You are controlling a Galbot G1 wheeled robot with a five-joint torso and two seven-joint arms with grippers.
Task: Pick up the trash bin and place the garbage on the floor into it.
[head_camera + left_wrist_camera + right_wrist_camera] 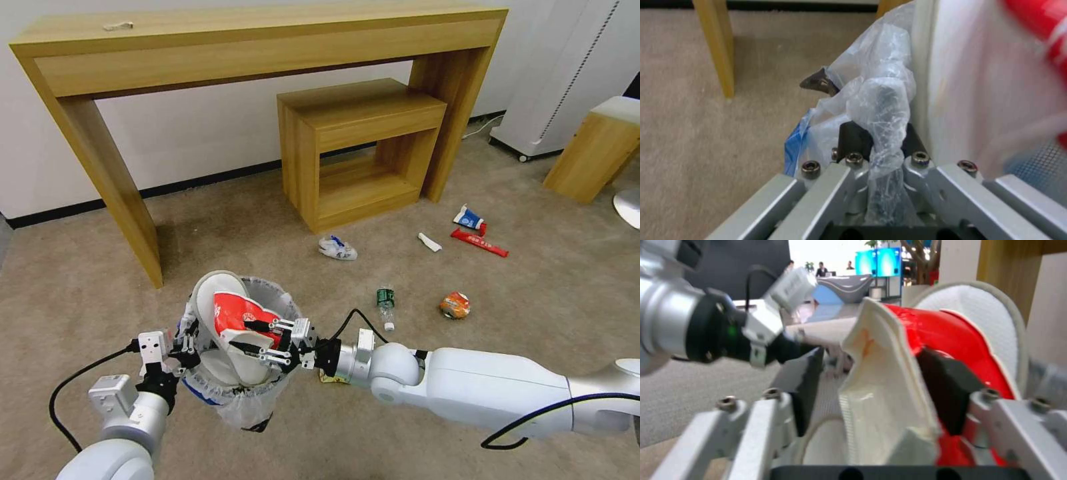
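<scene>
The trash bin (288, 305), lined with a crinkled plastic bag (880, 83), hangs above the beige floor (80, 300). My left gripper (183, 350) (876, 133) is shut on its rim. White slippers (212, 283) (969, 300) stand inside. A crushed red paper bowl (235, 312) (951, 333) lies over them, between the fingers of my right gripper (255, 341) (876, 380). That gripper is open: one pad touches the red side, the other stands a little off the white side. More garbage lies on the floor: a green-labelled bottle (385, 303), crumpled wrappers (337, 248) (455, 305), a red bar wrapper (479, 242) and a blue-white carton (468, 217).
A long wooden console table (267, 40) stands against the wall with a small wooden side table (360, 133) under it. A wooden stool (597, 153) and a white appliance (560, 80) are at the right. A small white tube (429, 242) lies near the red wrapper.
</scene>
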